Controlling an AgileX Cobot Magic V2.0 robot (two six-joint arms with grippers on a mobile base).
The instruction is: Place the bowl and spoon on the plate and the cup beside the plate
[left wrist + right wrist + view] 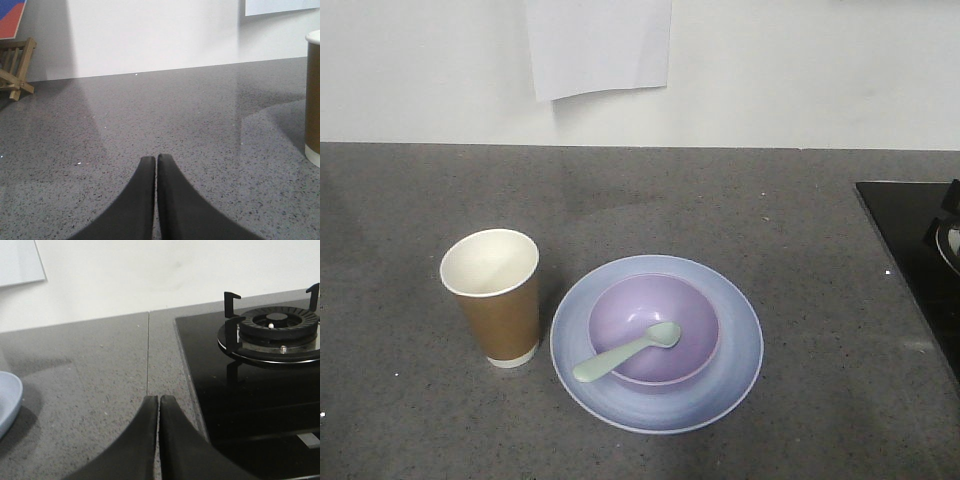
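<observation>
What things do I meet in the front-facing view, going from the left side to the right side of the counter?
cup → plate with the bowl and spoon on it → black stove top at the right edge.

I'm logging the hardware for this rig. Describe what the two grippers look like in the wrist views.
Both look alike. The left gripper shows two matte black fingers, smooth and curved, broad at the base and tapering to rounded tips. The right gripper has the same black tapered fingers. No cables, markings or arm links are visible.
</observation>
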